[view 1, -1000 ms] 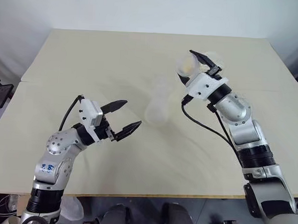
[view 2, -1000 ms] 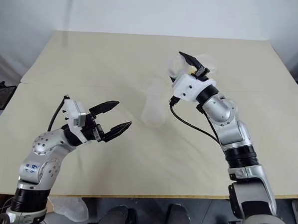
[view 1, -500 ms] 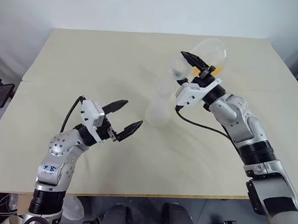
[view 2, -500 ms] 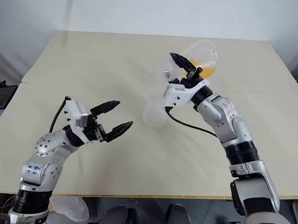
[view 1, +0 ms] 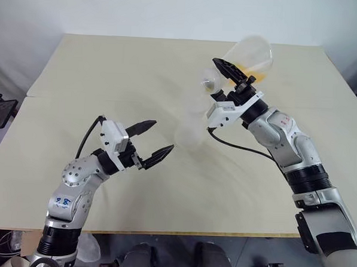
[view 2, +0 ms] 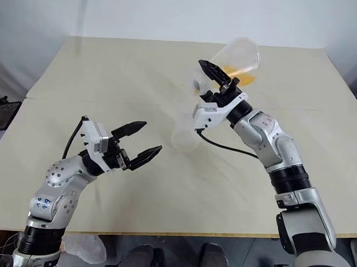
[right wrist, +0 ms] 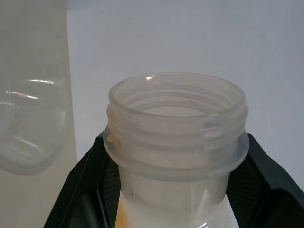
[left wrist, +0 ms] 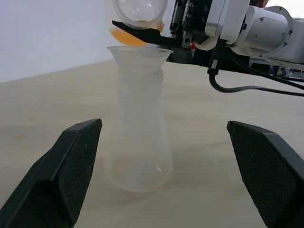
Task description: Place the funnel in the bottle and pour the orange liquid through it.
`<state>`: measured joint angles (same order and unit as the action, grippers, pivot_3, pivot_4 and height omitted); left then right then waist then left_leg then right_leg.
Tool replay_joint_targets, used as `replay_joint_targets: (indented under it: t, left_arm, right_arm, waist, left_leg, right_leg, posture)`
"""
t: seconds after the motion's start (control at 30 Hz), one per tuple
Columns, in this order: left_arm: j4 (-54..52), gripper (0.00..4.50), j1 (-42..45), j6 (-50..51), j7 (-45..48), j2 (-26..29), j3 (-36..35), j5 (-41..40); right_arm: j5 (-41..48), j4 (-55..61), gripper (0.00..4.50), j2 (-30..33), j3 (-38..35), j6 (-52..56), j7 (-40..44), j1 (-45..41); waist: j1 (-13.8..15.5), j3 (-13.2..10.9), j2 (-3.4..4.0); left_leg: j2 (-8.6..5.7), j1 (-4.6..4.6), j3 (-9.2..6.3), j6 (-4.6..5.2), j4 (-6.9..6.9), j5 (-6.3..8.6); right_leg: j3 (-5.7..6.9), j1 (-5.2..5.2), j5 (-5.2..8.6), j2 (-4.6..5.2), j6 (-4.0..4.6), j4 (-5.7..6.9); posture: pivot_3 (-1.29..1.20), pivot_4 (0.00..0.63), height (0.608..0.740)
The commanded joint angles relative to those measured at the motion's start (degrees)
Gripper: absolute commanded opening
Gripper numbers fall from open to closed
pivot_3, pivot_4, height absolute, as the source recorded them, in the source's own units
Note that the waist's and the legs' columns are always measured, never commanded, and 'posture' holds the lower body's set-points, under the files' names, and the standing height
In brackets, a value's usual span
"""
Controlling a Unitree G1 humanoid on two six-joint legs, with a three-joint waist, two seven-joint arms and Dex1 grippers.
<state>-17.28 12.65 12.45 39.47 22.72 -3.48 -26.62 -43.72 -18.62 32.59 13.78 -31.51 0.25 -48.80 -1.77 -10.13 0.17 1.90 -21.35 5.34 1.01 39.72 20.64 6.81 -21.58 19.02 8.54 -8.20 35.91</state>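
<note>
The conical flask (view 1: 248, 56) of orange liquid (view 1: 258, 67), clamped at its neck by the right hand (view 1: 228, 73), is best tipped slowly, mouth centred over the funnel (left wrist: 139, 53) seated in the bottle (left wrist: 139, 137) mid-counter (view 1: 110, 70); left hand (view 1: 154, 140), fingers wide and empty, waits at its seven o'clock.

Bare table (view 1: 110, 70) around bottle (left wrist: 138, 128)

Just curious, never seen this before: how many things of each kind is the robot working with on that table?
Clear bottle standing on the table: 1
Clear funnel in its neck: 1
Clear flask with orange liquid, tilted in the right gripper: 1
Total: 3
</note>
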Motion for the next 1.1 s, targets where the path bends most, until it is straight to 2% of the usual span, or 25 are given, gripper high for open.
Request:
replay_joint_targets:
  t: [0.03,0.2,1.1]
  left_arm:
    - [-1.70,4.50,0.11,-1.31,-0.36,-0.46,0.11,0.18]
    - [-1.90,4.50,0.16,-1.23,-0.70,-0.74,0.42,0.16]
    - [-1.21,4.50,1.23,-2.34,-1.37,-2.20,1.38,0.62]
  right_arm:
    - [-0.82,0.88,2.48,1.00,-0.14,-0.79,-2.14,-1.80]
    - [-3.98,0.52,2.48,2.18,0.74,-0.97,-5.22,-2.30]
    - [-9.00,0.23,2.48,3.70,2.93,-0.65,-8.91,-2.38]
  waist:
    - [-0.04,0.00,0.00]
    - [0.00,0.00,0.00]
    - [-0.03,0.00,0.00]
  left_leg:
    - [0.00,0.00,0.00,0.00,0.00,0.00]
    - [0.00,0.00,0.00,0.00,0.00,0.00]
    - [0.02,0.00,0.01,0.00,-0.01,0.00]
  right_leg:
    - [0.00,0.00,0.00,0.00,0.00,0.00]
    - [0.01,0.00,0.00,0.00,0.00,0.00]
    - [0.00,0.00,0.00,0.00,0.00,-0.02]
  posture:
    - [0.00,0.150,0.740]
    - [0.00,0.150,0.740]
    - [0.00,0.150,0.740]
